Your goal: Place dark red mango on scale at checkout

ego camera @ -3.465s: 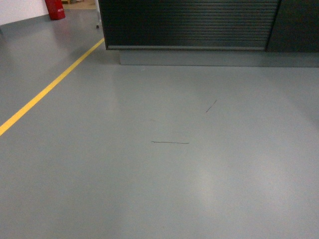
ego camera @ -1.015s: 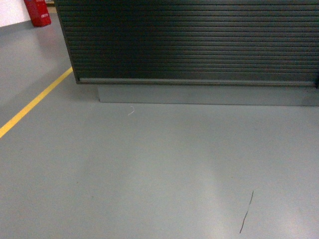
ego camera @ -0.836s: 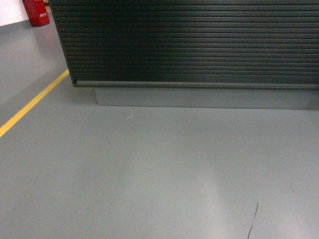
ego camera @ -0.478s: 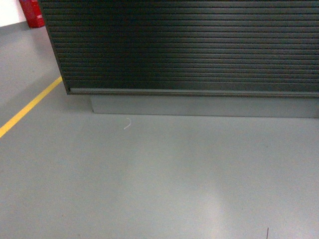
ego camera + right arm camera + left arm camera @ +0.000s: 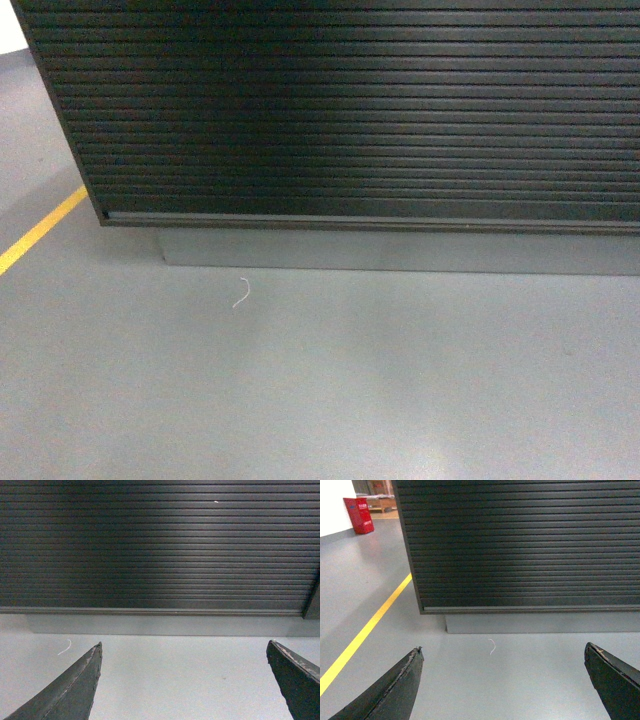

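The checkout shows only its one ribbed black front panel, facing both hands across bare grey floor; mango and scale out of sight. Left hand and right hand both spread wide, holding nothing. One white thread scrap near the plinth, one yellow floor line at left, one red bin by the far wall.

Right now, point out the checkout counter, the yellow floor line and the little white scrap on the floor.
checkout counter [image 5: 350,110], head view, ribbed front panel.
yellow floor line [image 5: 365,630], left wrist view, mid-stripe.
white scrap [image 5: 241,293], head view, its curl.
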`<state>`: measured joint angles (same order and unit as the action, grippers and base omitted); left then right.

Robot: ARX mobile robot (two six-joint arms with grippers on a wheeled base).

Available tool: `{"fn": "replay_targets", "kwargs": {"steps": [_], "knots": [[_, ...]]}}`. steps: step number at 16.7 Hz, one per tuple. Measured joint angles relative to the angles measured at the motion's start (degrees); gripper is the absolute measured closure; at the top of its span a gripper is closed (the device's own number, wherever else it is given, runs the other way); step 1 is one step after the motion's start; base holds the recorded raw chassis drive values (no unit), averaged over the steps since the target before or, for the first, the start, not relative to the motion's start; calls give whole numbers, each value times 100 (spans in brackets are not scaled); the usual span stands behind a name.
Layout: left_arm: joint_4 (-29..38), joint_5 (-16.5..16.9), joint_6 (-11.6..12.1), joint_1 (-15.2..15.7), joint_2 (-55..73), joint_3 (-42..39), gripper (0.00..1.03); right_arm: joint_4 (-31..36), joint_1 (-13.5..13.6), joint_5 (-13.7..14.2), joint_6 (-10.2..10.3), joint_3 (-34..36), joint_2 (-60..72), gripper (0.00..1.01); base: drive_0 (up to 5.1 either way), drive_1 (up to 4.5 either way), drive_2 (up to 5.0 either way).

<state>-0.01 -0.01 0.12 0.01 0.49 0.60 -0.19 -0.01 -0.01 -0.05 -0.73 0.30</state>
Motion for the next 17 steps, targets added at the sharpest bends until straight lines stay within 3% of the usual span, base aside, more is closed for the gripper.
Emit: {"fn": "replay_targets", "kwargs": {"steps": [17], "knots": [[-9,0,-2,0,0,0,5,-11,0,0,0,0,0,3,0,430,-431]]}}
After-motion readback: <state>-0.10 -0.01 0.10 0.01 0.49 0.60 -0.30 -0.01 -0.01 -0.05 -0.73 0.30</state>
